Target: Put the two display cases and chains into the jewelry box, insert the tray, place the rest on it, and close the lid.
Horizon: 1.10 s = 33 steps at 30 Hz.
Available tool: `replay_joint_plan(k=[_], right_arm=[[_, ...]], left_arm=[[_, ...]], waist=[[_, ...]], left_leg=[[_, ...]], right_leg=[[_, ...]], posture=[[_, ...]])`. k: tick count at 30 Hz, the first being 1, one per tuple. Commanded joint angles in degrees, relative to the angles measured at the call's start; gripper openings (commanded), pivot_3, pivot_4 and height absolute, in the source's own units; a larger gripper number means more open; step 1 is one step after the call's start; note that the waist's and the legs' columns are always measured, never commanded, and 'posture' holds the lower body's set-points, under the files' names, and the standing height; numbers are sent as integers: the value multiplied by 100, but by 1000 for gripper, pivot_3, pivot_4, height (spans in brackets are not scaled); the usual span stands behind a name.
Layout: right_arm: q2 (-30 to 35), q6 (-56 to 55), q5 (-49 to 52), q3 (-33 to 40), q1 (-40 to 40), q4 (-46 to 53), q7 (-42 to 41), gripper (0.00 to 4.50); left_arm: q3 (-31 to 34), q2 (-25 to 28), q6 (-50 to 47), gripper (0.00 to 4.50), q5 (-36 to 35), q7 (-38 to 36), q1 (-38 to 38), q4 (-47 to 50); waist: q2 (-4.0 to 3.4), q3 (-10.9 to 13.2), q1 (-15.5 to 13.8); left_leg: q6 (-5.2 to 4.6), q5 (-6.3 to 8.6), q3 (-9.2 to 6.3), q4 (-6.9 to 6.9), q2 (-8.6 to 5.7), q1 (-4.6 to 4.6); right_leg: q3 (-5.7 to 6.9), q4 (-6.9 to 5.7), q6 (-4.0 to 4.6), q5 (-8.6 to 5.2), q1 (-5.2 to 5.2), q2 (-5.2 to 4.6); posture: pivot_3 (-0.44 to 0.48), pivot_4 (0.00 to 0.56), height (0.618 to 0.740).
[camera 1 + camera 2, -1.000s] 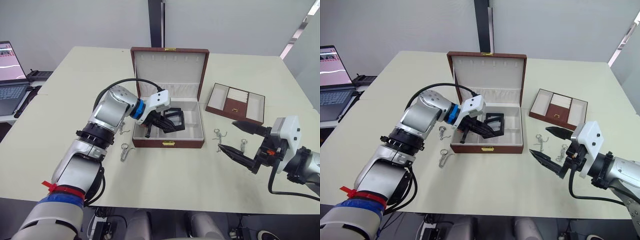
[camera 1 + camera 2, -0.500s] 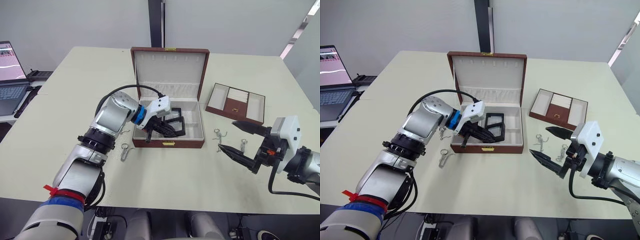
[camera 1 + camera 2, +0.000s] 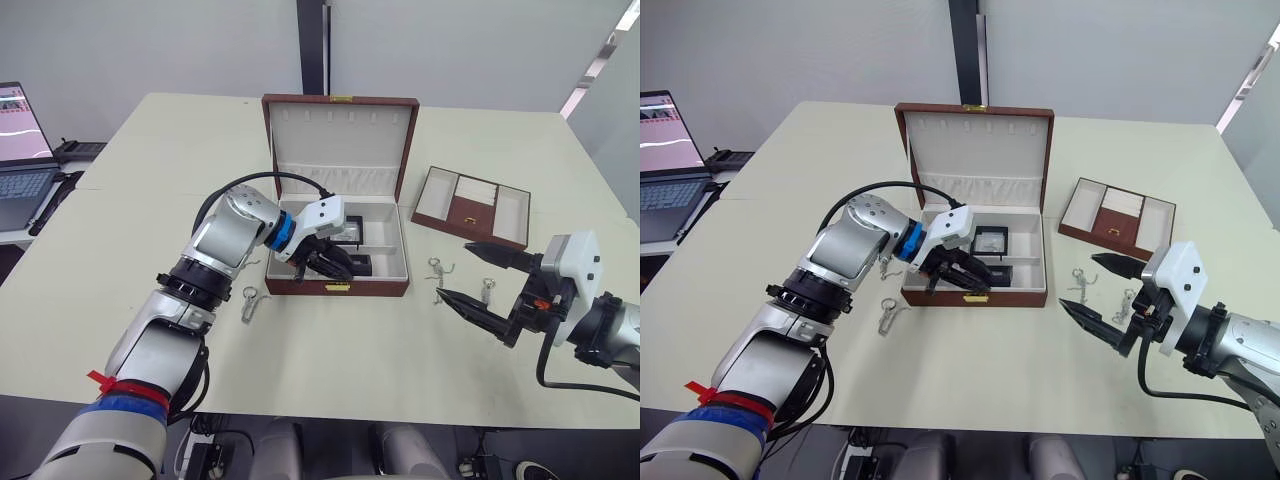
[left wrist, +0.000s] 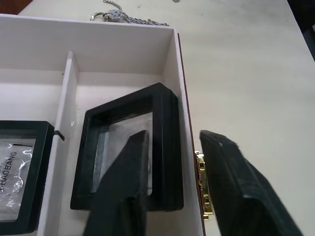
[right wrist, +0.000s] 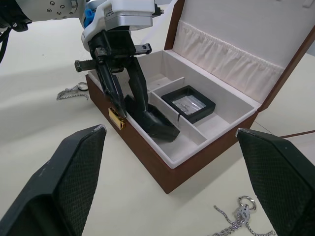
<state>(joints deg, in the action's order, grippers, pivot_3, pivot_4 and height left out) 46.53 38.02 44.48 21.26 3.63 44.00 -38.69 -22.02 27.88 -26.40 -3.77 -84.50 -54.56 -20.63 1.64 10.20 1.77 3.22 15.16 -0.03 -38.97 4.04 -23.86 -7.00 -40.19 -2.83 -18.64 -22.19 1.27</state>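
Over the jewelry box (image 3: 337, 215) front compartment, my left end effector (image 4: 170, 169) straddles the second display case (image 4: 129, 152), one finger outside the front wall; the first display case (image 5: 189, 103) lies flat behind. Releasing now, I risk it staying tilted and blocking the tray (image 3: 471, 207). Right end effector (image 3: 470, 275) hovers wide, empty

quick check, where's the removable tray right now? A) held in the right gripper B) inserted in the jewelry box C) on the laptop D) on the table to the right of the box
D: the tray sits on the table to the right of the open jewelry box, apart from it, while the right gripper hovers open and empty nearer the table's front edge.
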Motion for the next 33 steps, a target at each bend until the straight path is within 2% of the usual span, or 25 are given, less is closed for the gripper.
replay_joint_plan(k=[1, 6, 13, 18, 24, 33], right_arm=[[68, -58, 36, 82, -69, 47, 5, 4500], [96, -62, 44, 106, -104, 3, -28, 4500], [139, -70, 65, 137, -110, -83, -90, 4500], [151, -127, 93, 302, -49, -462, -349, 4500], [189, -317, -105, 490, 28, -1370, -800, 4500], [430, -1130, -973, 434, -193, -3461, -1480, 4500]], left_arm=[[29, 7, 115, 3003, -3, 42, -78, 51], [56, -23, 177, 4466, -10, 97, -118, -19], [273, -32, 216, 4466, -239, 145, -158, 6], [840, 238, -78, 4466, -759, 111, 18, 341], [1824, 998, -893, 4466, -1535, 336, 734, 1196], [3569, 2242, -1563, 4466, -2070, 1291, 2612, 2120]], waist=[[0, 0, 0], [0, 0, 0], [0, 0, 0], [0, 0, 5], [-3, -1, 20], [-4, 0, 9]], left_leg=[[0, 0, 0, 0, 0, 0], [0, 0, 0, 0, 0, 0], [0, 0, 0, 0, -1, 0], [0, 0, -1, 0, -1, 0], [0, 0, 0, 1, 1, 5], [0, 0, 4, 1, 1, 5]], right_leg=[[0, 0, 0, 0, 0, 0], [0, 0, 0, 0, 0, 0], [0, 0, 0, 0, 0, 0], [0, 0, 0, 0, 0, 0], [-3, -1, 0, 0, 0, 0], [4, 0, 0, 0, 0, -10]], posture=[[0, 150, 740], [0, 150, 740], [0, 150, 740], [0, 150, 740], [0, 150, 740], [0, 150, 740]])
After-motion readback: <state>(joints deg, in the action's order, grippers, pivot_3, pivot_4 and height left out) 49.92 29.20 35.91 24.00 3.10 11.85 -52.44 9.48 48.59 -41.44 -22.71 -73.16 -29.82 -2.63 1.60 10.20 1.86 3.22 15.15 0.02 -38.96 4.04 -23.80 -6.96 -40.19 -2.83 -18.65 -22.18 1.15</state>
